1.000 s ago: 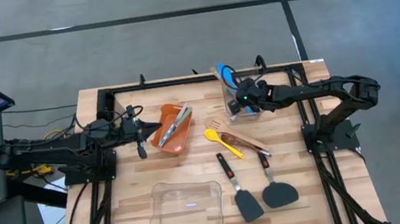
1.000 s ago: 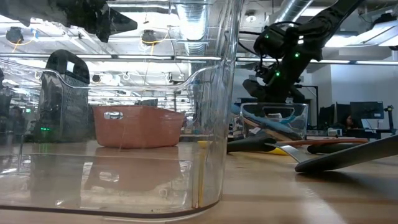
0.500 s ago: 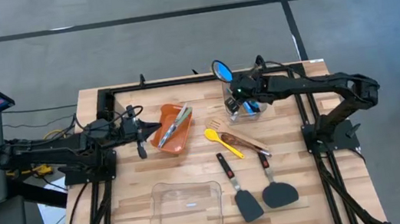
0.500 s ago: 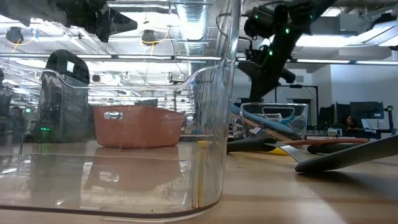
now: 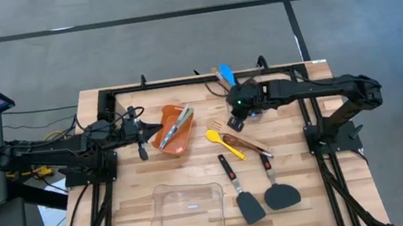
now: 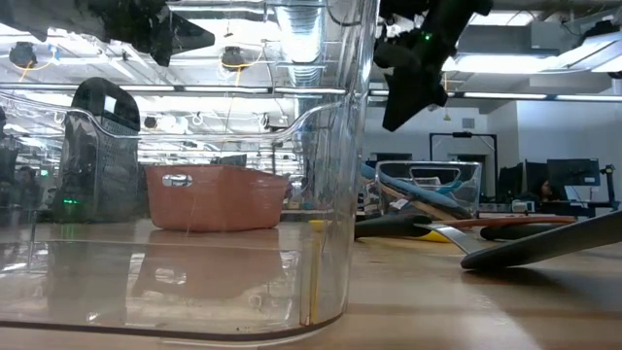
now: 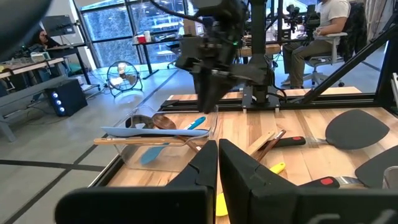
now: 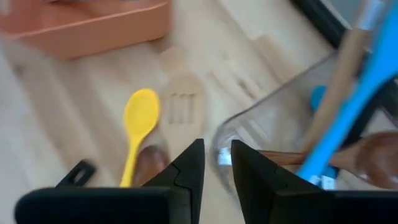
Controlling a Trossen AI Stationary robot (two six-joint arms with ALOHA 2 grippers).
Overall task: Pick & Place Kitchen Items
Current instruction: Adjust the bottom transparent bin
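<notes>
My right gripper (image 5: 234,122) (image 8: 216,158) hangs above the table beside the far clear container (image 8: 267,124) (image 6: 428,185), pointing down at a slant. Its fingers stand narrowly open with nothing between them. A blue spoon (image 5: 226,73) (image 8: 354,106) and a wooden spoon (image 8: 373,155) stick out of that container. On the wood below lie a yellow spoon (image 5: 219,140) (image 8: 140,118), a slotted wooden turner (image 5: 221,128) and two black spatulas (image 5: 245,197) (image 5: 278,190). My left gripper (image 5: 142,148) (image 7: 217,155) waits shut, level, left of the orange bin (image 5: 173,132).
The orange bin holds a few slim utensils. A second clear container (image 5: 188,208) stands near the front edge and fills the low view's foreground. A black frame (image 5: 182,83) runs along the table's far side. Bare wood lies between the bin and the spatulas.
My right gripper has risen out of the far clear container and gone a little toward the table's left and near edges, rolling as it went. The blue spoon in the container has shifted and turned.
</notes>
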